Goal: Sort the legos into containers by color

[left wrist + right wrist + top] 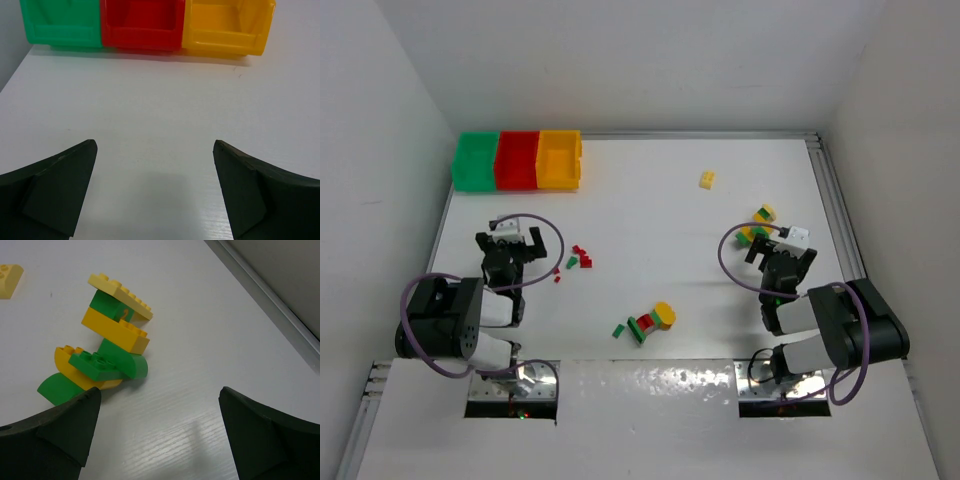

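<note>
Item: yellow-and-green lego stack [112, 347]. It lies by the right edge of the table, roughly midway along it, just ahead of the right gripper [157, 395]
Orientation: leaning, not upright. The long axis slants from the gripper's near left toward the far right corner, with the top yellow plate at the far end
Right jaws: spread wide, nothing between them. The stack sits left of the gap
Left gripper [155, 150]: jaws spread, empty, facing the containers [518, 172] at the far left corner, which run green, red, yellow
Handling note (judgement): shift the right gripper left until the stack is centred, turn to close across its short width rather than along the slant, and grip low. The colours are joined, so they need separating before binning
Also present: lone yellow brick [707, 180] toward the far edge; small red and green legos [578, 260] beside the left gripper
</note>
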Controlling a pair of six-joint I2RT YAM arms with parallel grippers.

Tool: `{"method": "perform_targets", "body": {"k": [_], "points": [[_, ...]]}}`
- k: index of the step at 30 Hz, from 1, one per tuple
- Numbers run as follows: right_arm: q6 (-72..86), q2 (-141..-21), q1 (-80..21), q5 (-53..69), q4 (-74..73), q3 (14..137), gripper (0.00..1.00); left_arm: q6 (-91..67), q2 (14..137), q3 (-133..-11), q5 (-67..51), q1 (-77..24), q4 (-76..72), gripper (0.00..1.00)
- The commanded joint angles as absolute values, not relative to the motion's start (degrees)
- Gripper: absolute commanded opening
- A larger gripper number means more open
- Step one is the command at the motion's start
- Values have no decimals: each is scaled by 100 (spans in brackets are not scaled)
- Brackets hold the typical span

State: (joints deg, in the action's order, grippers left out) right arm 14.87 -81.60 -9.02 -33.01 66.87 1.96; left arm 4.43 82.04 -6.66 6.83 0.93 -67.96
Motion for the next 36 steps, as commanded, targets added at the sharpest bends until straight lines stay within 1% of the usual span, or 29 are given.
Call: {"method": "perform_targets", "body": {"k": [1, 3, 5, 6, 7, 8, 9, 10, 11, 12, 14, 18, 19, 20, 21, 22, 23, 24, 25, 26, 27, 28, 29, 30, 31, 32, 33, 35, 36], "points": [[1565, -8130, -888, -3313, 6969, -255, 99, 396, 8139, -756, 615, 53, -7189, 100], [1451, -7955, -888, -3288, 6787, -229, 99, 404, 8139, -756, 615, 44, -7198, 100], [1249, -7718, -896, -2919, 6270, -98, 99, 396, 8139, -747, 615, 44, -7198, 100], [1222, -7186, -896, -2814, 5736, -1, 99, 413, 8139, -747, 598, 44, -7224, 100], [1230, -6894, -905, -2795, 4608, 557, 99, 517, 8104, -791, 432, 53, -7094, 100], [1239, -6630, -905, -2760, 4162, 797, 99, 606, 7738, -1061, 65, 44, -6640, 100], [1065, -6175, -897, -2673, 3740, 1061, 99, 685, 7430, -1324, 27, 53, -5957, 100], [872, -5996, -896, -2280, 2909, 1655, 99, 833, 7192, -1701, -261, 53, -4436, 100], [627, -5855, -896, -1998, 2457, 1983, 99, 1148, 7024, -2453, -472, 53, -3786, 100], [128, -5758, -905, -1734, 1991, 2343, 99, 1708, 6996, -2844, -527, 53, -3135, 100], [-305, -5704, -896, -1469, 886, 3272, 99, 1950, 6900, -3739, -336, 53, -1687, 100], [-1192, -5932, -897, -1688, -446, 4612, 99, 2897, 6434, -4578, -176, 44, -704, 100], [-1256, -6098, -896, -1688, -927, 5145, 99, 3109, 6364, -4727, -219, 53, -390, 100], [-1179, -6187, -905, -1722, -1097, 5403, 99, 3303, 6346, -5094, -385, 53, -161, 100], [-630, -6266, -897, -1818, -1247, 5658, 99, 3392, 6389, -5306, -491, 44, 138, 100], [-320, -6380, -905, -1863, -1379, 6017, 99, 3306, 6607, -5578, -692, 53, 976, 100], [-108, -6407, -905, -1794, -1415, 6134, 99, 3174, 6783, -6268, -868, 53, 1532, 100], [-45, -6416, -897, -1201, -1432, 6222, 97, 2938, 6977, -6623, -1062, 53, 2069, 100], [-44, -6433, -896, -839, -1441, 6310, 90, 2901, 7179, -6984, -1559, 53, 3144, 100], [165, -6477, -905, -565, -1415, 6319, 79, 2892, 7537, -7562, -1738, 53, 3616, 97], [341, -6530, -905, -258, -1415, 6337, 58, 2805, 7663, -7715, -1845, 53, 3882, 90], [578, -6652, -897, -281, -1476, 6407, 49, 2734, 7742, -7752, -1802, 44, 4137, 82], [989, -6714, -896, -307, -1537, 6416, 41, 2951, 7743, -7656, -1793, 35, 4209, 81], [1124, -6776, -896, -194, -1616, 6425, 42, 3162, 7734, -7542, -1723, -130, 4288, 80], [1177, -6837, -896, -72, -1765, 6399, 53, 3286, 7752, -7263, -1409, -262, 4420, 73], [1308, -6951, -905, -18, -1827, 6381, 60, 3331, 7778, -7112, -1258, -298, 4464, 70], [1440, -7013, -914, -18, -2002, 6372, 59, 3314, 7804, -6962, -1118, -316, 4534, 63], [1852, -7145, -914, -18, -2161, 6363, 56, 3279, 7945, -6514, -801, -343, 4579, 63], [1959, -7172, -931, -26, -2293, 6320, 52, 3200, 8076, -6295, -600, -378, 4562, 63]]}}
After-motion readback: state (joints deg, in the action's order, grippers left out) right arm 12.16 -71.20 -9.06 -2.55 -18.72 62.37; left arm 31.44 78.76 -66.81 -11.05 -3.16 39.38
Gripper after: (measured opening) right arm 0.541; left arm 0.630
